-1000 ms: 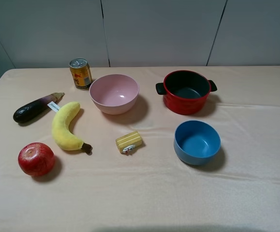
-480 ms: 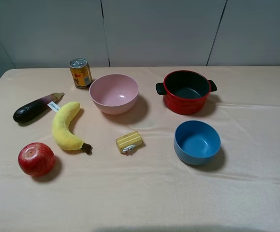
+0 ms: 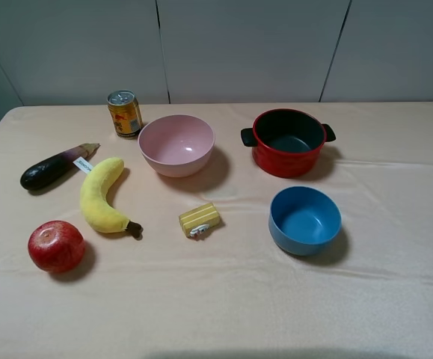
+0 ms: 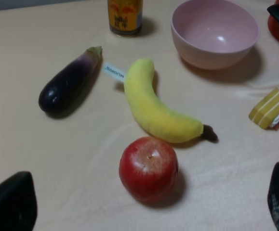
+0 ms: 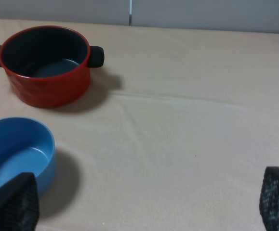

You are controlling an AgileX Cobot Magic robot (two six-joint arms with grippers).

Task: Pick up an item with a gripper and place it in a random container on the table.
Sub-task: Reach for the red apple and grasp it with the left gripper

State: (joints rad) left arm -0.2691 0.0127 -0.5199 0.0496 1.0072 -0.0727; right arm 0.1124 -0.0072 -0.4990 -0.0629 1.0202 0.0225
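The red apple (image 3: 56,246) lies on the peach cloth table (image 3: 216,314) at the front left; it also shows in the left wrist view (image 4: 148,168). The red pot (image 3: 288,142) with black handles stands empty at the back right, also in the right wrist view (image 5: 45,65). No arm shows in the high view. My left gripper (image 4: 149,211) is open, its fingertips (image 4: 11,204) wide apart near and above the apple, not touching it. My right gripper (image 5: 144,204) is open and empty, fingertips (image 5: 278,197) apart above bare cloth.
A yellow plush banana (image 3: 102,196), an eggplant (image 3: 51,167), a drink can (image 3: 125,113), a pink bowl (image 3: 176,144), a small yellow block (image 3: 200,219) and a blue bowl (image 3: 304,220) stand on the table.
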